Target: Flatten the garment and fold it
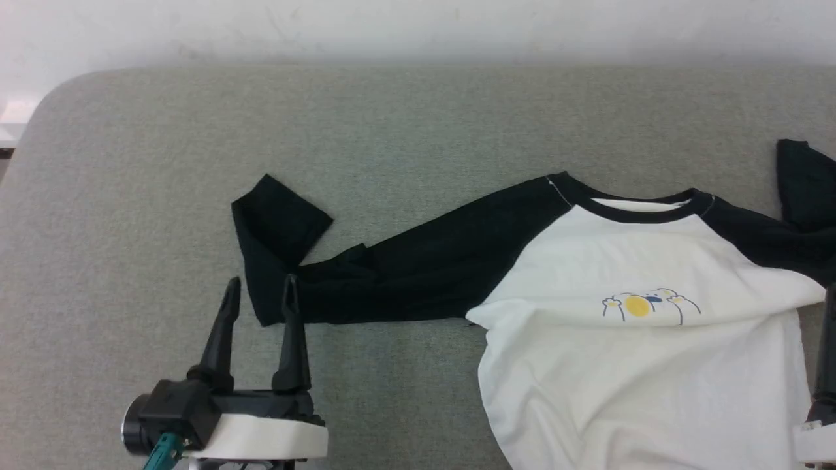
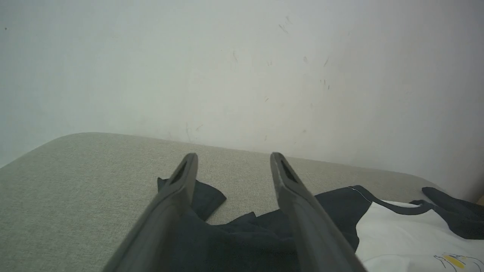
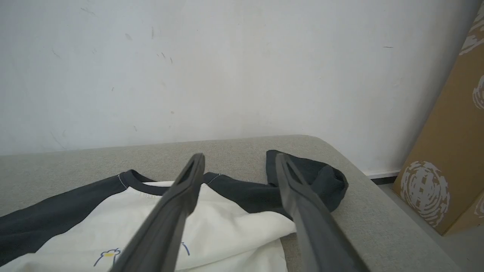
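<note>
Flattening step, I judge: T-shirt (image 1: 627, 365) on table's (image 1: 163, 163) right half, cuff (image 1: 281, 222) doubled back on table's left half; left claw (image 1: 261, 287) & right claw (image 3: 240, 158) wide, empty; next, left claw must pinch cuff, pull outward.

Overlooked by the head camera, the garment (image 1: 640, 261) is shared at 5 and 7 o'clock by low wrist cameras facing the wall (image 2: 242, 75).

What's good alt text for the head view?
White T-shirt with black sleeves lies print-up on a grey cushion, running off the right and bottom edges. One sleeve stretches left, its end folded over; the open left gripper points at that end.
</note>
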